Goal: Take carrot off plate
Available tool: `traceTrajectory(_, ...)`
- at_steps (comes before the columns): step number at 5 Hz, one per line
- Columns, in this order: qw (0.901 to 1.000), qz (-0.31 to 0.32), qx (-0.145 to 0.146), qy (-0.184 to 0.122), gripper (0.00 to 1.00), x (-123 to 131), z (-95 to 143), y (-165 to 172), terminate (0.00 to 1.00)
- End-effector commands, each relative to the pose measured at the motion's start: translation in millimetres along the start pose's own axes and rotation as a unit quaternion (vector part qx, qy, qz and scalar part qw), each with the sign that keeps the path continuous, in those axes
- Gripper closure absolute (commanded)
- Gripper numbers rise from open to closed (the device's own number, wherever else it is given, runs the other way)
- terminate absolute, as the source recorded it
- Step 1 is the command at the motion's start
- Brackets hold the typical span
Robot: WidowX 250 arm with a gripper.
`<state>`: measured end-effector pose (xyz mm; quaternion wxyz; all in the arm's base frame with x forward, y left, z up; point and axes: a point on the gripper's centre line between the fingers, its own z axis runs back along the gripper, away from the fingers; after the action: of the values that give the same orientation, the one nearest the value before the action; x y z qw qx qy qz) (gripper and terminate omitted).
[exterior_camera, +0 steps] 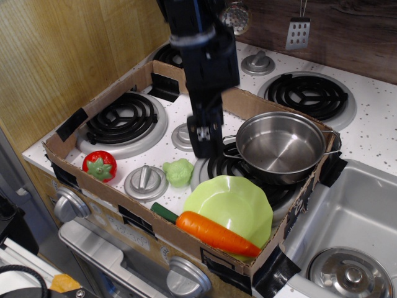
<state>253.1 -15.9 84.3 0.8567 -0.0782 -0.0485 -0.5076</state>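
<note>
The orange carrot point(214, 232) with a green stub top lies across the front-left rim of the lime-green plate point(239, 198), its stub end over the cardboard box's front wall. The plate leans on the front right burner, just in front of the steel pot. My black gripper point(203, 148) hangs point-down above the stove top, behind and to the left of the plate and well above the carrot. It is turned edge-on, so one finger hides most of the other. It holds nothing and looks open.
A steel pot point(282, 146) stands right of the gripper, close to it. A red toy strawberry point(100, 165) and a small green toy point(178, 172) lie at the front left. A low cardboard wall point(155, 226) rings the stove. A sink point(353, 217) is at the right.
</note>
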Motion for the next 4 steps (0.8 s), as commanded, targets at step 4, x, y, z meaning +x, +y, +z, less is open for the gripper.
traceTrajectory(4,0.9881,-0.120,0.086,0.044,0.00,-4,-20,-30,0.00)
